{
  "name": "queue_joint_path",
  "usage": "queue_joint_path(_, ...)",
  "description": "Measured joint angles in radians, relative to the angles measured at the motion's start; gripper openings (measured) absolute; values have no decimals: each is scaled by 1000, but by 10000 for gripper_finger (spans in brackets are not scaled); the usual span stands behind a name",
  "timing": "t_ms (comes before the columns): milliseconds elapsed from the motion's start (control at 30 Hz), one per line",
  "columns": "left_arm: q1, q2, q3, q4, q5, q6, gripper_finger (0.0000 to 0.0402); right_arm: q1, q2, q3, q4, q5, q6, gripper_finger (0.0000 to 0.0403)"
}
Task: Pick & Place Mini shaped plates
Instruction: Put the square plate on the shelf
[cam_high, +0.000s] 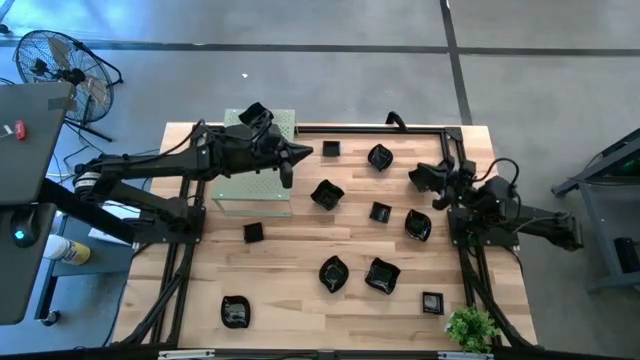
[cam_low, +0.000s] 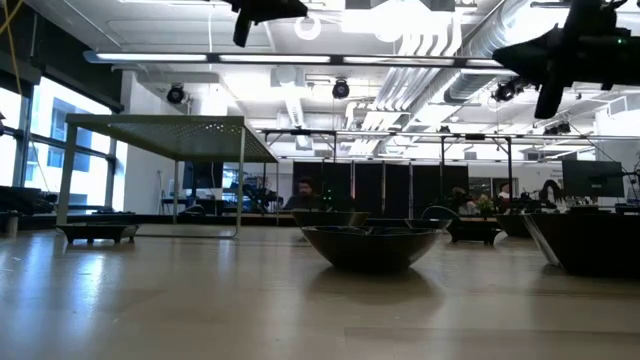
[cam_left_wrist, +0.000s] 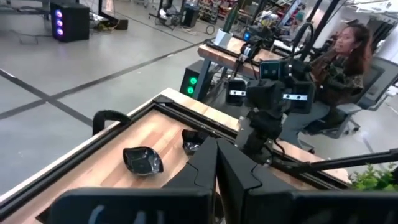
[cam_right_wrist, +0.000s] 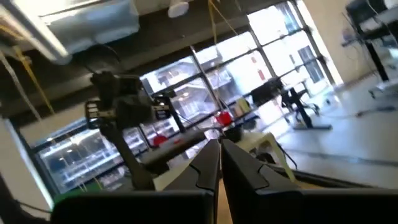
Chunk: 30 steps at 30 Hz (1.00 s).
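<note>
By my reading little was done: the plates (cam_high: 383, 276) lay scattered from the near edge to the far edge, none on the green board (cam_high: 262, 178) at the far left. The left gripper (cam_high: 298, 152) and right gripper (cam_high: 420, 178) hung closed, holding nothing.

We see a grey concrete floor (cam_high: 330, 70) crossed by dark lines around the wooden table (cam_high: 300, 255); a black floor fan (cam_high: 55, 65) stands beyond the table's far left corner, ceiling ducts (cam_low: 450, 60) and strip lights run overhead, and tall windows (cam_low: 20, 150) brighten one side
</note>
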Motion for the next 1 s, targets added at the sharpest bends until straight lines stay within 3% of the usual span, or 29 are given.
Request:
queue_joint_path(433, 0, 7, 0, 24, 5, 25, 3, 0, 210, 252, -295, 12, -83, 2)
queue_joint_path(733, 0, 7, 0, 22, 12, 13, 3, 1, 398, 455, -671, -5, -28, 1)
queue_joint_path(1000, 0, 10, 1, 22, 68, -29, 3, 1, 541, 552, -771, -90, 3, 4)
